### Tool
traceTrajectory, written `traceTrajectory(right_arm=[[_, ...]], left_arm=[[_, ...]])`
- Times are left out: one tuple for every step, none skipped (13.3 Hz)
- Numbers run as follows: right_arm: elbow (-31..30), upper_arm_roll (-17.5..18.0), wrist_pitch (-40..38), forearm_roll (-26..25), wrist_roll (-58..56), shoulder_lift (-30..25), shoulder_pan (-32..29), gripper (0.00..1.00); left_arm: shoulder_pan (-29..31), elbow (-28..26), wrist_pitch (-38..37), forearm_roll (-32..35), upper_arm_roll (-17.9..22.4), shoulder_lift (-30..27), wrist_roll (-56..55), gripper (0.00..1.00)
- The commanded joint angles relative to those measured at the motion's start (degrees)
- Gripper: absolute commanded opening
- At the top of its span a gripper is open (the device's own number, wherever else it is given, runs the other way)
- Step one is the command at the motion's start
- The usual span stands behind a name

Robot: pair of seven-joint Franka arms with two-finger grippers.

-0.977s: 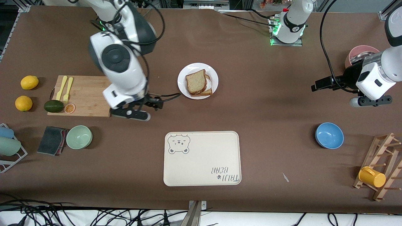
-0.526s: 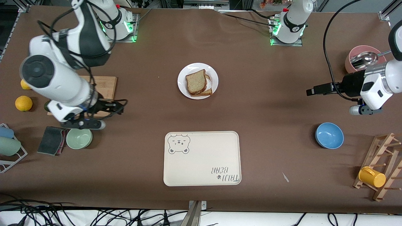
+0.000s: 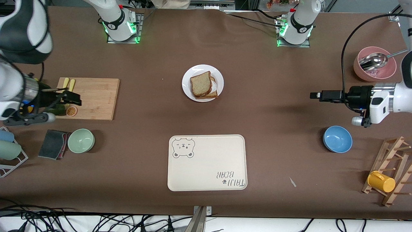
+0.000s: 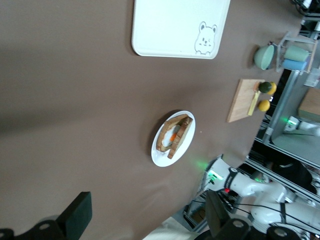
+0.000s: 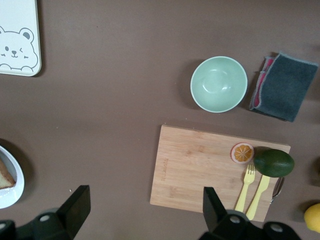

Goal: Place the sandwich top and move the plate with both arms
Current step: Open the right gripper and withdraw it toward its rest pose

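Note:
The plate [image 3: 219, 78] is round and white and sits at the table's middle, farther from the front camera than the cream tray. On it the sandwich top [image 3: 200, 83], a speckled tan slice, lies a little askew over a lower slice [image 3: 213, 94] whose edge peeks out. My right gripper [image 3: 73, 98] hangs open and empty over the cutting board, well away from the plate; its wrist view [image 5: 144, 207] shows the board below. My left gripper [image 3: 318, 95] is open and empty toward the left arm's end of the table, pointing at the plate [image 4: 161, 158] from a distance.
A cream bear tray [image 3: 207, 162] lies nearer the camera than the plate. The cutting board [image 3: 93, 96] carries a fork, a knife, an avocado and an orange slice. A green bowl [image 3: 81, 140], a grey cloth [image 3: 53, 144], a blue bowl [image 3: 337, 139], a pink bowl [image 3: 375, 69] and a wooden rack [image 3: 394, 167] stand round the edges.
My right arm has swung away from beside the plate to its own end of the table, over the cutting board. My left arm has dipped a little and turned. The sandwich has stayed put.

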Motion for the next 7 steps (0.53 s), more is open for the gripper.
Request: traceTrajectory(right_arm=[[-1.00, -1.45, -1.22, 0.38, -3.21, -3.74, -0.35, 1.00], [-1.26, -0.23, -1.49, -0.85, -3.21, -6.11, -0.44, 1.00], [-2.49, 1.95, -1.58, -0.60, -2.60, -7.27, -2.53, 1.00], [-4.15, 4.32, -0.79, -0.86, -2.68, -8.15, -6.29, 1.00], [-4.86, 7.74, 0.00, -2.51, -2.94, -8.51, -9.81, 1.00], [-4.87, 9.26, 0.09, -3.40, -3.29, -8.95, -12.80, 1.00], [-5.39, 9.36, 0.01, -2.97, -2.51, -11.30, -13.88, 1.00]], left_arm=[[0.70, 0.39, -1.79, -4.39, -0.10, 3.75, 7.81, 1.00], [1.40, -0.48, -2.92, -5.27, -0.10, 4.54, 10.37, 1.00], [1.75, -1.28, -3.71, -5.89, -0.10, 5.24, 11.88, 1.00], [2.02, -2.33, -3.72, -6.24, -0.10, 5.34, 13.02, 1.00], [2.02, -2.77, -3.90, -6.86, -0.10, 5.77, 14.77, 1.00], [2.11, -3.21, -3.90, -7.38, -0.10, 6.91, 17.49, 1.00], [2.11, -3.39, -3.90, -7.91, -0.10, 7.70, 19.69, 1.00]])
